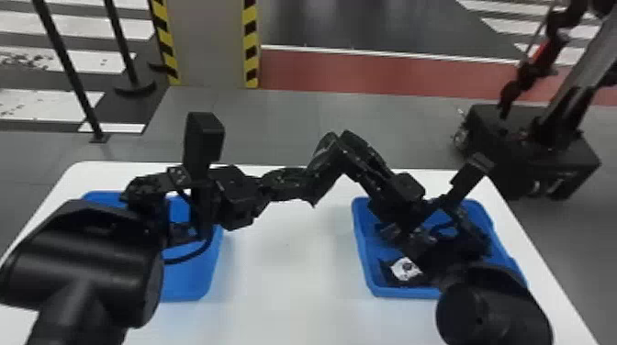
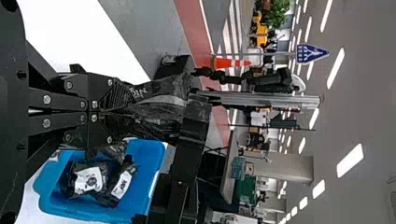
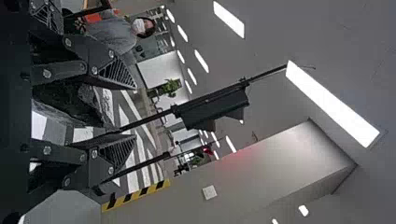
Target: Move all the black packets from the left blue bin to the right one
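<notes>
Left pincer: I hold a black packet
Right pincer: mine, wide around it
Right bin: more packets

White table stands on grey floor; beyond it, a red strip runs, edged by a white line. Grey pillar bears yellow-and-black striped edging. Farther off: orange cone, green plant, blue sign. Ceiling lights glow in rows overhead

Bright white lights shine down from the ceiling. The white table looks very bright, with soft, faint shadows. A dim red glow shows on the pillar.
</notes>
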{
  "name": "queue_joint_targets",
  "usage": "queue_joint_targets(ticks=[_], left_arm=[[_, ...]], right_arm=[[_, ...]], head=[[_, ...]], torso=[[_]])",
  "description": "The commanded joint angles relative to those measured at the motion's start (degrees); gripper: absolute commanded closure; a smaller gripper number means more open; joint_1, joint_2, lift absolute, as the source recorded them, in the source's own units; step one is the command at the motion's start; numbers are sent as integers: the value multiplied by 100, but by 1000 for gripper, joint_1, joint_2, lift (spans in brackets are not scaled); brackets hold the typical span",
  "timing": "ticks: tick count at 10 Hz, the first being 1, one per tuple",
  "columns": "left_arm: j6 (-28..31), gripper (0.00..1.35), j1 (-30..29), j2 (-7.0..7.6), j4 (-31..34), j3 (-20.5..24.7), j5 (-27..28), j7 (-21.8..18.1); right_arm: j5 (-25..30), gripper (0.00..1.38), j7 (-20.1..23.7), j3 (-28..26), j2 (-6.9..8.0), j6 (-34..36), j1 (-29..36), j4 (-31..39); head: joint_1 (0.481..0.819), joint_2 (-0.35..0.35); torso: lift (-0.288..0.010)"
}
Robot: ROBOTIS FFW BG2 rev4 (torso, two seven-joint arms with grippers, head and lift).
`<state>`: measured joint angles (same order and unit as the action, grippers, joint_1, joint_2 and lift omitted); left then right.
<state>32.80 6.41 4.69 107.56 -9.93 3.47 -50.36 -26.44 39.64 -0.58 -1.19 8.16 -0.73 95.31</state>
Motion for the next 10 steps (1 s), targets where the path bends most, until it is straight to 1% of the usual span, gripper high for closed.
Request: queue_joint_targets(ticks=[1,4,5,6,7,8,9,10], left_arm=[[-74,1208,-8,-12,-6,17,5,0],[-74,1205,-8,-30,-20,43,5,9],[-215,1030,-36,-30,-48,52,-39,97],[-215,479,-149,-48,-48,114,-83,220],[-285,122,-247,-56,-48,228,-57,255],[-454,78,-430,-74,-48,456,-48,255],[-763,167,-683,-83,-34,738,-180,255],[-1087,197,-866,-92,-34,975,-321,255]], right_arm=[[-28,1288,70,14,-4,111,45,11],[-72,1288,140,32,32,168,87,11],[-142,1288,132,23,32,-1,87,-60],[-186,1288,114,-65,32,-85,87,-88],[-169,1288,70,-214,23,-170,101,-74],[-90,1288,-9,-443,5,-240,115,-74],[16,1288,-97,-768,-39,-254,185,-60],[51,1288,-229,-1040,-127,-254,340,-74]], head=[[664,-92],[672,-80],[673,-79],[672,-79],[670,-82],[670,-89],[671,-93],[674,-105]], torso=[[-110],[-110],[-110],[-110],[-110],[-110],[-110],[-110]])
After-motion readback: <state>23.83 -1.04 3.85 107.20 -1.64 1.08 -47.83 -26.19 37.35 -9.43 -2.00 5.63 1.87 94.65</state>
